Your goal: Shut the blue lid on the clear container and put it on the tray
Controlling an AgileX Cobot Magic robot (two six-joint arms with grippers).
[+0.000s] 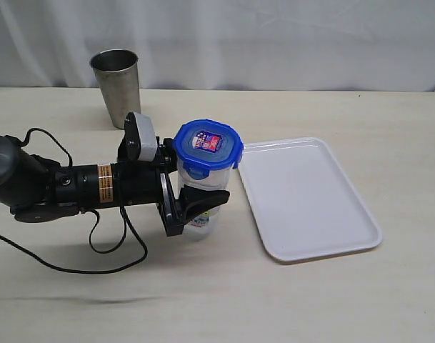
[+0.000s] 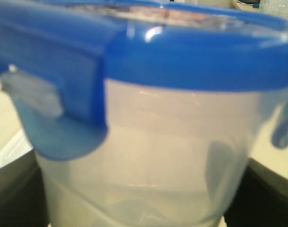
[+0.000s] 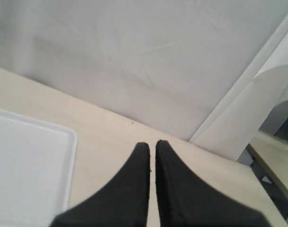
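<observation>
The clear container (image 1: 206,182) is held upright between the left jaws, which are spread wide and closed across its lower body from the side. The left arm (image 1: 96,184) lies low and nearly level along the worktop (image 1: 274,307). The blue lid (image 1: 207,145) is seated on the container's mouth. In the left wrist view one side flap of the lid (image 2: 191,61) is seen hanging down over the wall of the container (image 2: 158,156). Whether every flap is snapped shut cannot be told, nor whether the base rests on the worktop or is raised just off it.

The coming move is judged to turn on one relation: the tray (image 1: 310,196) lies just beside the container, on the side away from the left arm, so a short carry in line with the arm's own reach would be needed. The container's long axis is vertical and should be kept so. The left arm is plainly the nearer one.

The right jaws are pressed together with nothing between them. They are held above the worktop beyond the tray's edge (image 3: 25,165), well apart from the container.

The tray is flat, bare and low-rimmed, with ample room. A steel cup (image 1: 119,86) stands behind the arm, clear of the path.
</observation>
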